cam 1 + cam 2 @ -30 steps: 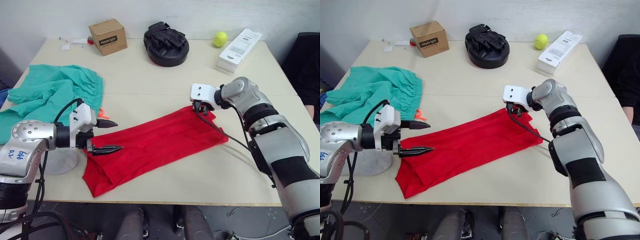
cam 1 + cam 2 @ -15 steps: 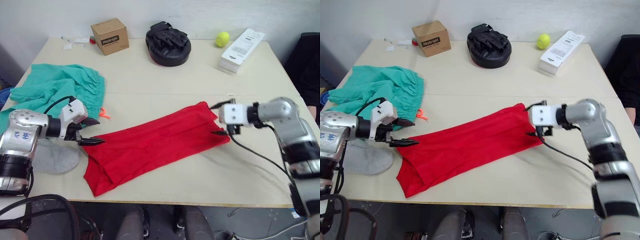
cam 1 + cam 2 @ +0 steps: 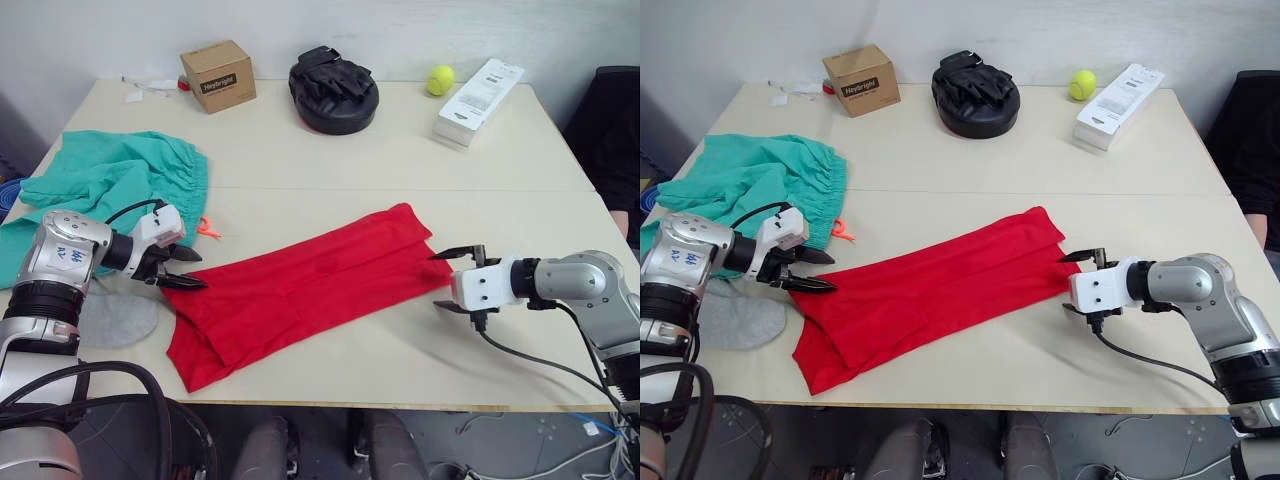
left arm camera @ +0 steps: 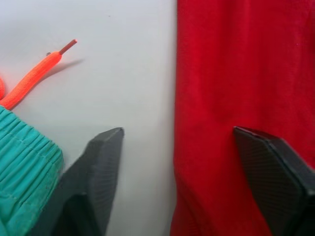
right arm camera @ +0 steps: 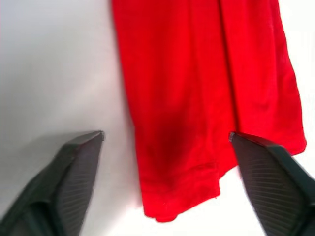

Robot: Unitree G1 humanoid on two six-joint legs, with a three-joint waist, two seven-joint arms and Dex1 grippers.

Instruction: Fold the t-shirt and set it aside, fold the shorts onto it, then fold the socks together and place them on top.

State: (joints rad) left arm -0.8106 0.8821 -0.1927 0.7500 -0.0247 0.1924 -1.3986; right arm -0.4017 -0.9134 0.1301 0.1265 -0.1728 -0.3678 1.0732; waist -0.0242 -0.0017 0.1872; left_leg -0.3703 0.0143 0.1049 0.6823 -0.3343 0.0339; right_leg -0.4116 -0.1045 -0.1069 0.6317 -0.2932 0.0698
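The left end effector hovers released at the left end of the t-shirt, one finger over the bare counter, the other over red fabric; the shorts lie just behind it. The t-shirt stretches diagonally as a folded strip; the right end effector sits released just off its right end, not touching it.

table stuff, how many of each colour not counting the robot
red: 1, t-shirt
teal-green: 1, shorts
grey: 1, socks
brown: 1, box
black: 1, pad
yellow: 1, ball
white: 1, package
total: 7
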